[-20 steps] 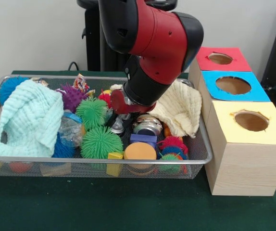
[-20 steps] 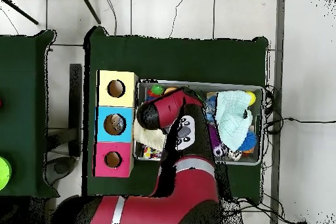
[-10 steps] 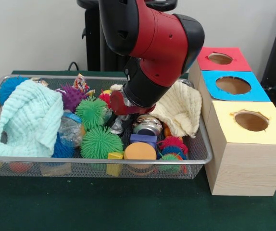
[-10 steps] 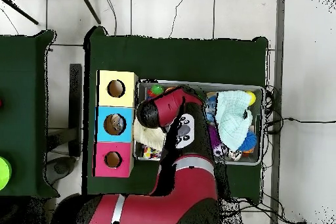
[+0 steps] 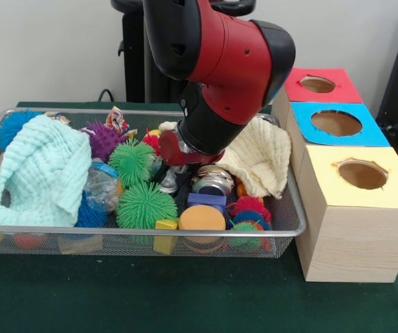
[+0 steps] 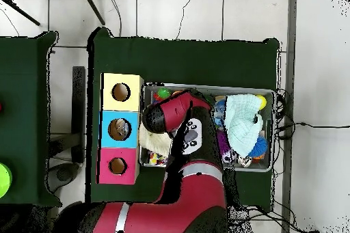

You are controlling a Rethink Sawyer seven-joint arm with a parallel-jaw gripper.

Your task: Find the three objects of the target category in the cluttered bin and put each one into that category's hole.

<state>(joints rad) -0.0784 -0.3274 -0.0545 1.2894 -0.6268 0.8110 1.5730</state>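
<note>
The wire mesh bin point(image 5: 143, 232) is full of clutter; in the overhead view my arm covers the middle of the bin point(image 6: 271, 95). One crushed clear plastic bottle with a blue label point(image 5: 102, 187) lies at the bin's left-middle, between the mint cloth and the green spiky balls. Other bottles are hidden. My gripper point(image 5: 170, 182) hangs low in the bin's middle, under the red wrist, right of that bottle and next to a shiny metal can point(image 5: 214, 182). The wrist hides how the gripper stands. In the overhead view the gripper is hidden under the arm.
Three wooden boxes stand right of the bin, with holes in red point(image 5: 317, 84), blue point(image 5: 335, 123) and yellow point(image 5: 362, 174) tops. In the bin lie a mint cloth point(image 5: 43, 173), a cream cloth point(image 5: 261, 159), green spiky balls point(image 5: 145, 205), a purple spiky ball point(image 5: 103, 139) and an orange disc point(image 5: 202, 218).
The arm has hardly moved in the front view. The gripper stays low in the bin's middle. The things in the bin have not moved.
</note>
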